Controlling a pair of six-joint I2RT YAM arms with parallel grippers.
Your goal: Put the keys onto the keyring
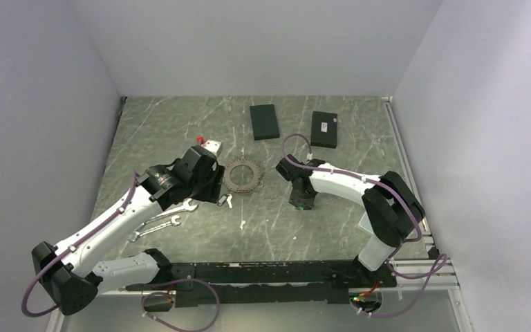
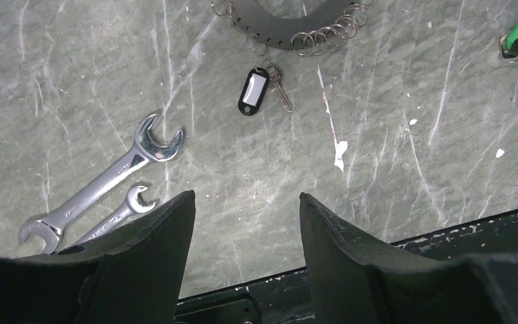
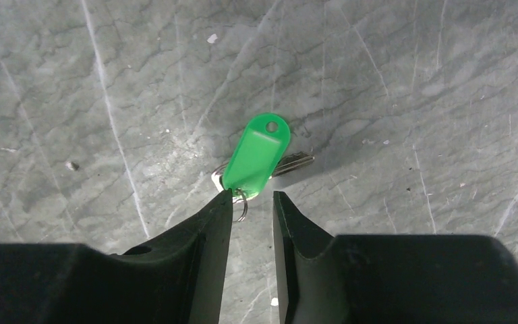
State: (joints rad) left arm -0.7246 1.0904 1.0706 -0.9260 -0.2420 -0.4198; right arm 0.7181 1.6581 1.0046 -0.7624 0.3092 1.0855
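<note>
- In the right wrist view the right jaws fill the bottom of the frame. They stand narrowly apart with a clear gap, and nothing I can see is pinched between them.
- At their tips lies a small split ring, touching or just beside the tip at the left of the frame; I cannot tell which.
- Just beyond, at mid frame, the green tag lies flat on the counter. Its long axis runs away from the jaws, up and slightly right, with its hole end farthest from them.
- Under it the green-tagged key lies crosswise, its blade pointing to the right of the frame.
- As I judge it, the coming pinch turns on the ring end lying dead ahead of the gap, so the jaws would close across the tag's narrow end.
- In the left wrist view the left jaws are spread wide at the bottom and hold nothing. A large wrench and a small wrench lie at the left beyond them.
- Farther up, the black tag and its key trail down-frame from the keyring, seemingly hooked to one of its small loops.
- From above, the keyring sits at mid frame between the arms, just beside the left wrist. The right arm is nearer the loose key.
- Two black boxes lie farthest, at the upper middle.
</note>
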